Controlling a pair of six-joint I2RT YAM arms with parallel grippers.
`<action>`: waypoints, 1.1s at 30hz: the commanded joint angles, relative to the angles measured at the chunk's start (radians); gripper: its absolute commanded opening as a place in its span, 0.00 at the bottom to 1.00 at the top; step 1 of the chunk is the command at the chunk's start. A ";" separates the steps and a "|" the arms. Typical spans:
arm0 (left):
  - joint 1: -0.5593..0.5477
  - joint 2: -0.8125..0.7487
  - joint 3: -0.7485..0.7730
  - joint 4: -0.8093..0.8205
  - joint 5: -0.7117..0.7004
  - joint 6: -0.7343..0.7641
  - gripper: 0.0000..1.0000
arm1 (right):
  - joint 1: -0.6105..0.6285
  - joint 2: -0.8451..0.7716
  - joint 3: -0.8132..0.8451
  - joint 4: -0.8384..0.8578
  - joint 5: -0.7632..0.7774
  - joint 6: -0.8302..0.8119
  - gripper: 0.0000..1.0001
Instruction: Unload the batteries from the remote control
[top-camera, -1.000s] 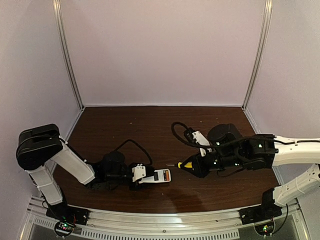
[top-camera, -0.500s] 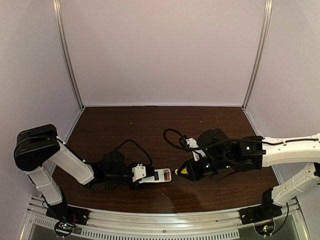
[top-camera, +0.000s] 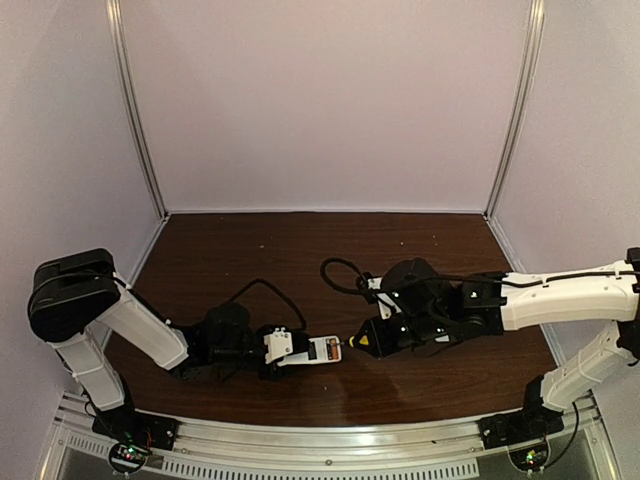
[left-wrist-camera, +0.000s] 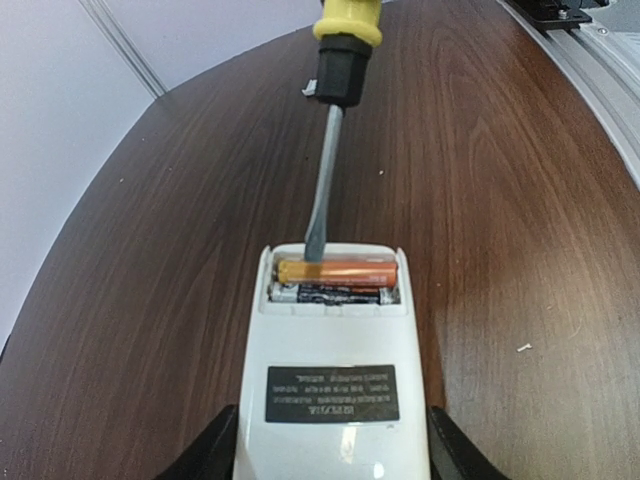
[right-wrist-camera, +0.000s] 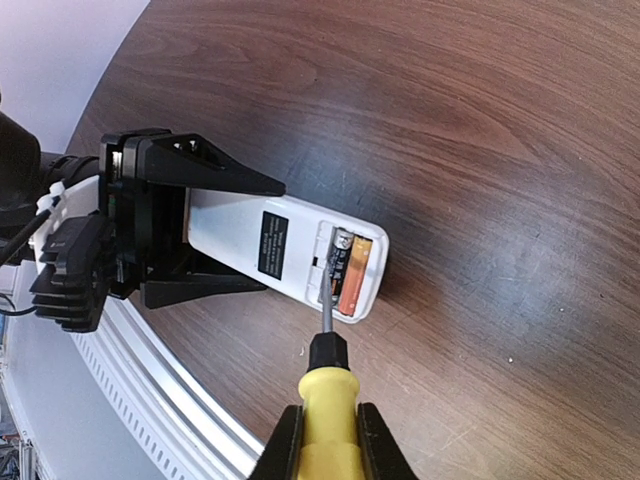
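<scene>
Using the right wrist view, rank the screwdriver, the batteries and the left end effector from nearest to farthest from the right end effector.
1. The screwdriver: clamped in the right end effector, bottom of view.
2. The batteries: beyond the blade tip, in the open bay of the remote control.
3. The left end effector: farthest, gripping the remote's other end, at left.

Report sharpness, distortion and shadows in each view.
Left wrist: batteries sharp, table bowed by the wide lens. Right wrist: dark shadow beside the remote control, screwdriver cropped at the edge. Top external: even light, remote tiny, batteries just a smudge.
</scene>
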 joint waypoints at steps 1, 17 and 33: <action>-0.007 -0.023 0.010 0.020 -0.014 0.013 0.00 | -0.018 0.020 -0.004 0.013 0.012 0.016 0.00; -0.008 -0.008 0.030 -0.007 -0.035 0.010 0.00 | -0.024 0.073 0.021 0.014 0.048 0.002 0.00; -0.009 0.002 0.039 -0.019 -0.045 0.012 0.00 | -0.023 0.083 0.048 0.026 0.039 -0.010 0.00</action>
